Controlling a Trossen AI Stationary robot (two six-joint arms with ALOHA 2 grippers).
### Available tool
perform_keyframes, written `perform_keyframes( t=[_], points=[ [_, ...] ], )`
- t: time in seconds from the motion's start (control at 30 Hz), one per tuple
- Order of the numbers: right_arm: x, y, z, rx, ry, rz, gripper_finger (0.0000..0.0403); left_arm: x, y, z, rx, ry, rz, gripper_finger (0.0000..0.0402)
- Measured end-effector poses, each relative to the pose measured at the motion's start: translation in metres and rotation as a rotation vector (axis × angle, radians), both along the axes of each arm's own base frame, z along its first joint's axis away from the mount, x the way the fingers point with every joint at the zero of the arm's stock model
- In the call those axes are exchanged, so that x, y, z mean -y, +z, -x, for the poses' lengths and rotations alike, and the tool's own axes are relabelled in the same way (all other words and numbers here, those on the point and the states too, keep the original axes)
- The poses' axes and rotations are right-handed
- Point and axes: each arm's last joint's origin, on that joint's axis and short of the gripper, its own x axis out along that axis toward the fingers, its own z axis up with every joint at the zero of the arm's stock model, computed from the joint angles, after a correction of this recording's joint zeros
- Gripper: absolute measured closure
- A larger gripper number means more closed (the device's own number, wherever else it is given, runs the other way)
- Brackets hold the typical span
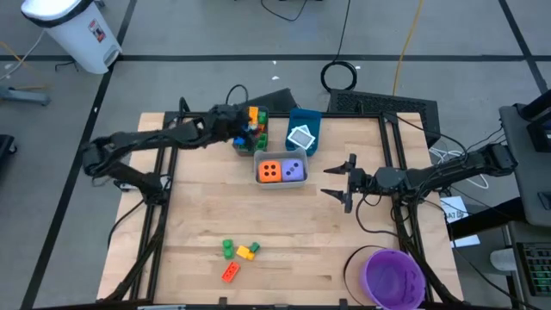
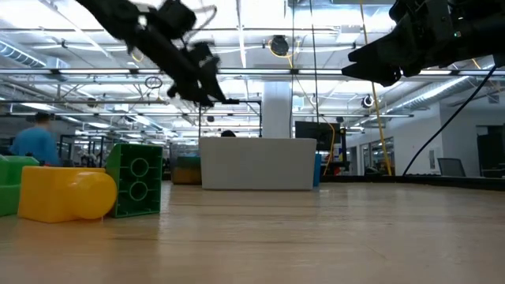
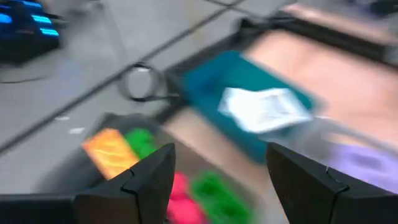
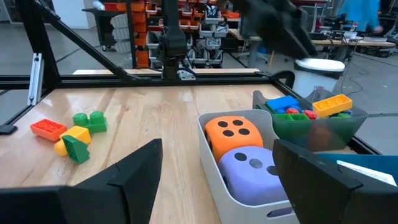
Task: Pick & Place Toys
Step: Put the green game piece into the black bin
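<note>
My left gripper [image 1: 242, 130] [image 3: 221, 155] hangs open over a dark bin [image 1: 252, 131] at the table's far side, with nothing between its fingers. In the bin lie orange, green, red and blue bricks [image 3: 112, 149]. Beside it, a blue bin [image 1: 304, 131] holds a white-teal tile [image 3: 264, 109], and a grey bin [image 1: 281, 170] holds an orange die [image 4: 233, 134] and a purple die [image 4: 252, 171]. Green, yellow and red bricks [image 1: 236, 257] lie loose on the table near its front edge. My right gripper [image 1: 338, 181] [image 4: 217, 149] stands open to the right of the grey bin, pointing level toward it.
A round purple bowl [image 1: 394, 277] sits at the near right corner. Bare wood lies between the bins and the loose bricks. In the low view the yellow brick [image 2: 67, 193] and a green brick [image 2: 136, 180] stand close at the left. People show in the room beyond.
</note>
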Motion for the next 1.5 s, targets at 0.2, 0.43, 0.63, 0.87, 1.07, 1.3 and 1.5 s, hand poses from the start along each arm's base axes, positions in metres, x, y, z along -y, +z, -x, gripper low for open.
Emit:
perform_keyframes(
  t=[0.2,0.43,0.63,0.87,1.07,1.3,1.5],
  points=[
    [0.001,0.0,0.0,0.0,-0.007,0.001,0.0124,0.062,0.036,0.023,0.056,-0.258,0.155,0.0144],
    [0.001,0.0,0.0,0.002,-0.007,-0.009,0.0124,0.135,0.027,0.046,-0.172,-0.508,0.429,0.0144],
    [0.001,0.0,0.0,0.002,-0.007,-0.009,0.0124,0.194,0.001,0.047,-0.369,-0.536,0.457,0.0144],
    [0.001,0.0,0.0,0.0,-0.008,-0.023,0.0124,0.237,-0.037,0.045,-0.496,-0.382,0.544,0.0144],
    [0.001,0.0,0.0,0.003,-0.008,-0.024,0.0124,0.26,-0.072,0.035,-0.503,-0.038,0.746,0.0144],
    [0.001,0.0,0.0,0.002,-0.008,-0.024,0.0124,0.28,-0.114,0.03,-0.662,-0.024,0.745,0.0144],
    [0.001,0.0,0.0,0.003,-0.008,-0.032,0.0124,0.282,-0.127,0.028,-0.697,0.008,0.706,0.0144]
  ],
)
